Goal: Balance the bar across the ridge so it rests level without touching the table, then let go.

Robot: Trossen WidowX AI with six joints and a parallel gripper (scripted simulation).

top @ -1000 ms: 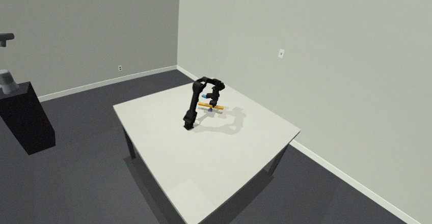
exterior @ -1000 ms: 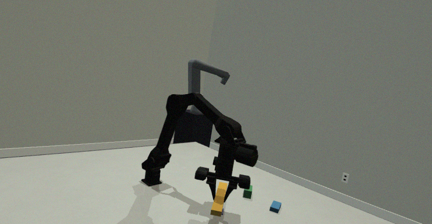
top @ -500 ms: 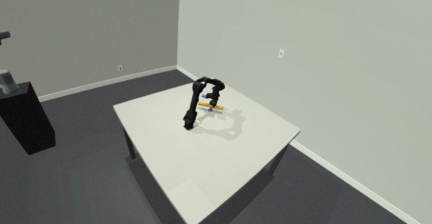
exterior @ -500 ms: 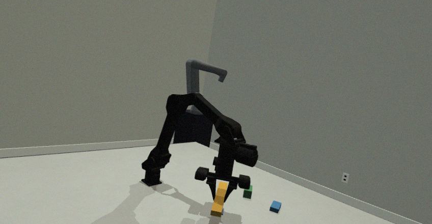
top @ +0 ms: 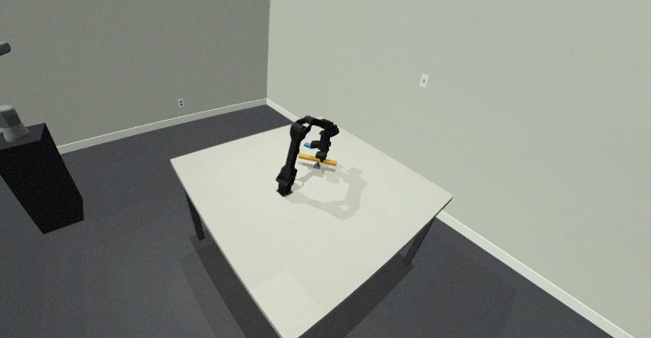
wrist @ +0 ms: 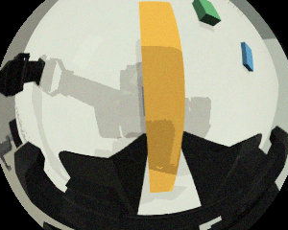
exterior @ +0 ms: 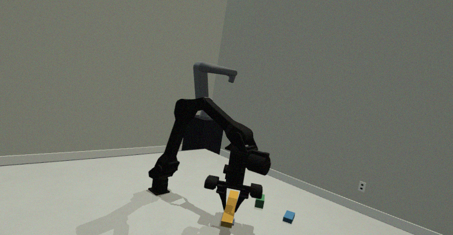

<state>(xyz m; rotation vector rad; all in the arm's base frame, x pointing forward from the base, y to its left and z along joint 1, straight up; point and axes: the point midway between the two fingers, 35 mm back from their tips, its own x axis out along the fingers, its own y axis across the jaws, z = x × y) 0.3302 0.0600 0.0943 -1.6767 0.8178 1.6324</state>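
The orange bar (top: 303, 156) (exterior: 227, 218) (wrist: 163, 86) is held above the table (top: 365, 243) (exterior: 47, 185), and its shadow lies under it. In the top view it looks close to level. My gripper (top: 321, 158) (exterior: 230, 208) (wrist: 164, 136) points down and is shut on the bar, one finger on each side, off its middle in the wrist view. The small blue ridge (top: 316, 165) (exterior: 233, 221) stands on the table under the bar. The bar hides most of it in the exterior view and the wrist view. I cannot tell whether bar and ridge touch.
A green block (exterior: 259, 202) (wrist: 205, 12) and a blue block (top: 307, 144) (exterior: 288, 216) (wrist: 247, 57) are on the table, off to one side of the bar. A grey arm (exterior: 201, 81) stands on a black pedestal (top: 41, 183) away from the table.
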